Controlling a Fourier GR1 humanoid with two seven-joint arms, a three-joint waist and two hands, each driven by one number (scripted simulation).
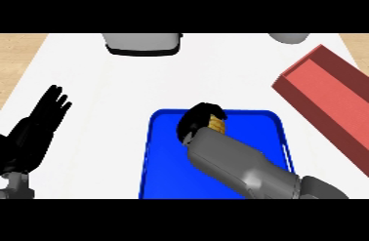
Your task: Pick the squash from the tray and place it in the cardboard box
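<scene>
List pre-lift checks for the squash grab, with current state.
1. Right hand over the blue tray: ok.
2. Fingers curled round the squash: ok, though only a yellow sliver shows.
3. Squash clear of the tray floor: cannot tell.
4. Box at the right, open side up: ok.
5. Way from tray to box free of other things: ok, as far as shown.
6. Left hand open, resting at the left, apart from the tray: ok.
</scene>
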